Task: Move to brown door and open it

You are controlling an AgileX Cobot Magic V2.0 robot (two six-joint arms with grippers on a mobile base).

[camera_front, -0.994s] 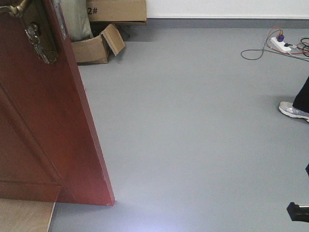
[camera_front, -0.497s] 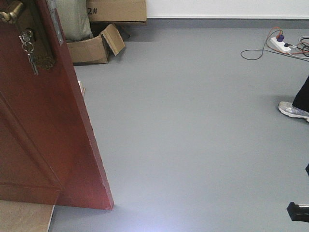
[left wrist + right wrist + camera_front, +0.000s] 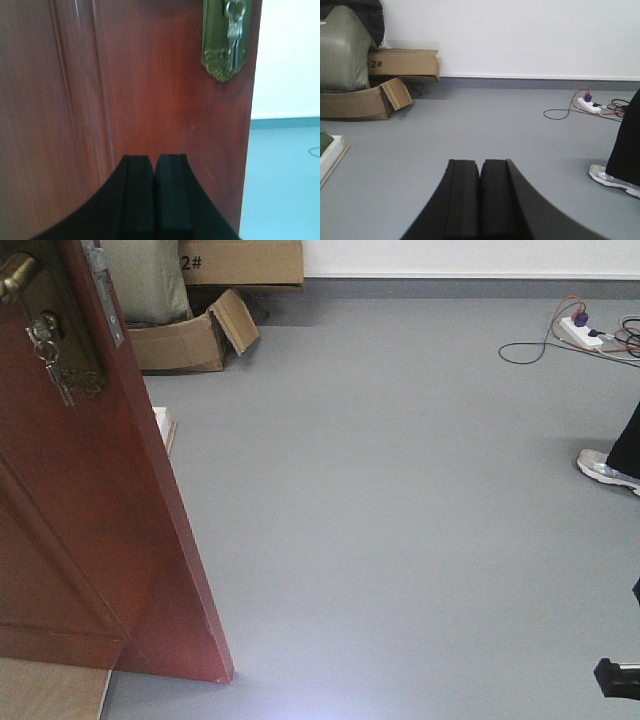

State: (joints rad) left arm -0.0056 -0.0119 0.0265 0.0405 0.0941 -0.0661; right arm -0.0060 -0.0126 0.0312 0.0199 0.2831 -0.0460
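Observation:
The brown door (image 3: pixel 80 520) stands partly open at the left of the front view, its free edge toward the room. Its brass lock plate (image 3: pixel 50 350) carries hanging keys below the brass handle (image 3: pixel 15 275). In the left wrist view the door (image 3: pixel 125 80) fills most of the frame, with the lock plate and keys (image 3: pixel 227 40) at the top right. My left gripper (image 3: pixel 155 162) is shut and empty, its tips close to the door face. My right gripper (image 3: pixel 480 165) is shut and empty, pointing over the grey floor (image 3: pixel 470 130).
Cardboard boxes (image 3: pixel 190 335) and a green sack (image 3: pixel 145 280) stand behind the door by the back wall. A white-edged flat object (image 3: pixel 163 425) lies on the floor by the door. A power strip with cables (image 3: pixel 580 332) and a person's shoe (image 3: pixel 605 468) are at the right.
The door's free edge has swung further left in the front view, showing more of the boxes and the flat object behind it. The keys swing under the lock.

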